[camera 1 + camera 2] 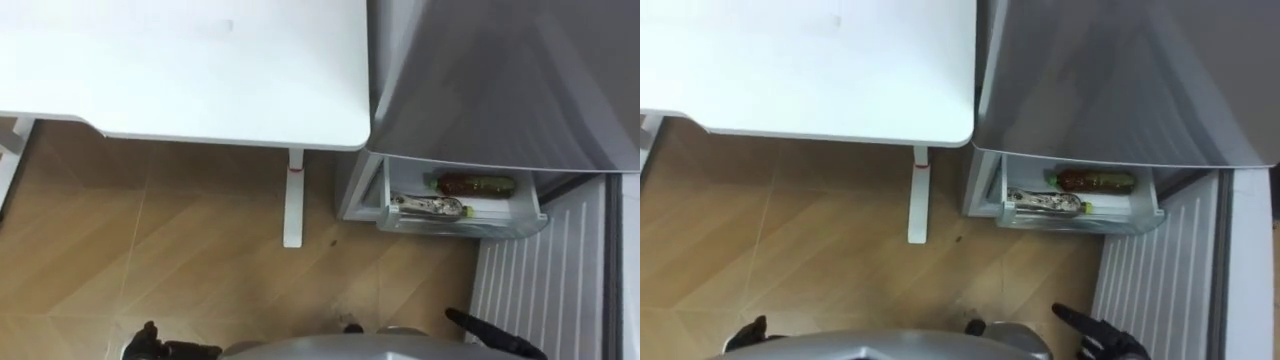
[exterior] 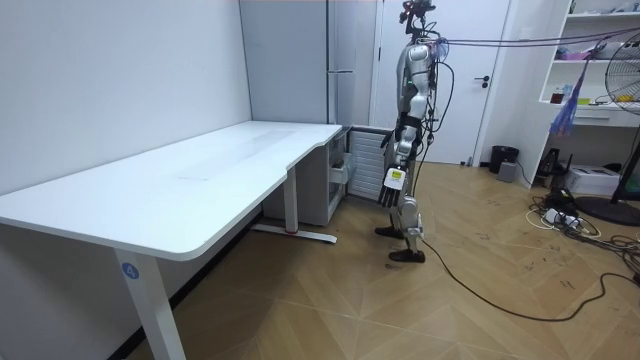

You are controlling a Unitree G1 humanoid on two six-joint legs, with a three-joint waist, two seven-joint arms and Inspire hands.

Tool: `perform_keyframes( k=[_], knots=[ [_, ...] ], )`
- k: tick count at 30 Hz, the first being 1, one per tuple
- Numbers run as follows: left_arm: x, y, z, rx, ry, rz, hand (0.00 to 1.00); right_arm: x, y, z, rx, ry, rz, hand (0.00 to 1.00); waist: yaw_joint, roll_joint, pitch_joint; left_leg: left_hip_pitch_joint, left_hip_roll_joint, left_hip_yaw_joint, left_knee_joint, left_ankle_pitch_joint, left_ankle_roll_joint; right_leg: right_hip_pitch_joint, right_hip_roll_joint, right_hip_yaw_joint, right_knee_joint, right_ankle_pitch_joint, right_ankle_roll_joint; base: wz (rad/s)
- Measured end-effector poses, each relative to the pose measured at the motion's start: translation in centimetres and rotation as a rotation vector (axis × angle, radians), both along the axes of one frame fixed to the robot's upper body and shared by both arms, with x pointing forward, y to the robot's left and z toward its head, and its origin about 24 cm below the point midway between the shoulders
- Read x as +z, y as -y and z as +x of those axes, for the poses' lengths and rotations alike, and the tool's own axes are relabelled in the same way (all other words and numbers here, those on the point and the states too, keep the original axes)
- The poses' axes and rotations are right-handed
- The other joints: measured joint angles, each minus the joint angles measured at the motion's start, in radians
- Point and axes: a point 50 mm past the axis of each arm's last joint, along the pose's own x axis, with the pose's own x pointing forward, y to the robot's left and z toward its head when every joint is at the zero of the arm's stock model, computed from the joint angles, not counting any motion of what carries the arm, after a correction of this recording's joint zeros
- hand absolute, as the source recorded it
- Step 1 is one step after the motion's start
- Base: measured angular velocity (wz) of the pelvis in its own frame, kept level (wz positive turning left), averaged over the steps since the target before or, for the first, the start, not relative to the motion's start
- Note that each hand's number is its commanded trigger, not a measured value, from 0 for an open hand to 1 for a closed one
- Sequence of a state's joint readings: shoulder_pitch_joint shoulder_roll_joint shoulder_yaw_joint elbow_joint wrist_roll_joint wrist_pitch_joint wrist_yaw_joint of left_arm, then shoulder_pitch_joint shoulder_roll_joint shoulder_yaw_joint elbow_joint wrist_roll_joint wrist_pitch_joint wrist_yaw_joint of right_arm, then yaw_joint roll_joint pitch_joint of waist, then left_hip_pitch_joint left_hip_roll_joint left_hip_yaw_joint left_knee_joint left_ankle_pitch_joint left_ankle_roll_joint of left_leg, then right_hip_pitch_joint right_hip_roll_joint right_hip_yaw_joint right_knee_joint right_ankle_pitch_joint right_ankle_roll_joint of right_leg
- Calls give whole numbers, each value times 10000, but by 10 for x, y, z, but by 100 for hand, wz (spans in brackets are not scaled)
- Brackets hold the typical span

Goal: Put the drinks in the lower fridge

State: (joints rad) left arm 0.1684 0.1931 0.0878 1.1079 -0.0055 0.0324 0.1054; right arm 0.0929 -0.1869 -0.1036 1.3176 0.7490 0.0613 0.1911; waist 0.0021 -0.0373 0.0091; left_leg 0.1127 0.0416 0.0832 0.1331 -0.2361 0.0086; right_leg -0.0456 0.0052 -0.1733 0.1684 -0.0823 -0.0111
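Note:
The lower fridge drawer (image 1: 530,205) stands pulled out under the grey fridge front (image 1: 500,80). Two drink bottles lie on their sides in it: a dark reddish-brown one (image 1: 477,184) at the back and a pale, patterned one (image 1: 428,206) in front of it. My right hand (image 1: 490,335) shows at the bottom right, well short of the drawer, with dark fingers straight and nothing in them. My left hand (image 1: 150,342) shows at the bottom left edge, over the floor, holding nothing that I can see. In the room view I stand upright before the fridge (image 2: 355,60).
A white desk (image 1: 180,60) fills the upper left, its leg (image 1: 293,200) standing on the wooden floor beside the fridge. A white ribbed panel (image 1: 545,280) of the open door lies to the right of the drawer. Open floor lies between me and the drawer.

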Motion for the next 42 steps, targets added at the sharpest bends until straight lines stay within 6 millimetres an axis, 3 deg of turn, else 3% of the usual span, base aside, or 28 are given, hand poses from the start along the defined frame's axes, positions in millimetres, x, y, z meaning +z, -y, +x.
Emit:
perform_keyframes(
  k=[5,19,24,26,27,28,29,31,33,35,37,42],
  knots=[
    [-1,8,8,12,238,-194,0,-1,-4,4,-544,230,-144,0,-52,258,-6,210,-19,6,-5,-79,49,116,-13,85,149,-53,57,-4],
    [-4,11,1,-844,-305,-270,0,-2,-10,6,-913,279,3,0,-283,231,-50,192,-155,121,226,-113,91,-111,-115,407,650,-186,71,-3],
    [-4,8,-6,-773,-457,-227,0,0,-7,19,-1639,598,-28,0,-301,273,-57,225,-312,791,367,-141,278,-301,-261,748,889,-79,212,-27],
    [-2,5,-3,-807,-417,-62,0,0,-9,23,-1668,610,115,0,-232,313,-48,173,-171,1392,313,-182,396,-383,-391,473,1021,39,255,-19],
    [-2,4,-3,-854,-447,-14,0,0,-9,25,-1664,616,165,0,-213,311,-49,195,-122,1643,323,-189,402,-420,-490,177,1369,-123,160,-7],
    [-3,5,-6,-877,-545,-8,0,0,-9,24,-1680,604,148,0,-245,302,-76,267,-65,2052,324,-194,379,-331,-788,-427,2373,-703,93,13],
    [-3,6,-7,-928,-604,-53,0,0,-7,24,-1695,553,59,0,-185,289,-67,353,-80,2277,313,-187,354,-6,-1040,-777,2887,-1130,161,15],
    [-3,5,-13,-849,-772,-90,0,1,-7,31,-1661,681,66,0,24,140,-46,398,-240,2408,413,-204,328,164,-1058,-536,2304,-1293,348,-26],
    [-4,5,-19,-780,-1041,-160,0,2,-8,38,-1725,857,135,0,220,201,-73,307,-355,2094,468,-236,382,348,-880,-492,1589,-1216,392,-55],
    [-5,5,-30,-760,-1351,-176,0,2,-9,41,-1987,1011,247,0,234,353,-52,202,-302,1761,480,-280,456,658,-714,-578,1022,-884,399,-26],
    [-4,5,-29,-1018,-1407,-37,0,2,-9,40,-2139,989,294,0,249,358,-29,110,-305,1757,520,-282,472,591,-725,-551,1028,-845,415,2],
    [-4,6,-17,-1091,-1235,72,0,4,-12,54,-3107,1473,638,0,364,291,-104,-563,-271,1780,777,-267,503,-30,-715,-495,1073,-712,357,-4]
  ],
)
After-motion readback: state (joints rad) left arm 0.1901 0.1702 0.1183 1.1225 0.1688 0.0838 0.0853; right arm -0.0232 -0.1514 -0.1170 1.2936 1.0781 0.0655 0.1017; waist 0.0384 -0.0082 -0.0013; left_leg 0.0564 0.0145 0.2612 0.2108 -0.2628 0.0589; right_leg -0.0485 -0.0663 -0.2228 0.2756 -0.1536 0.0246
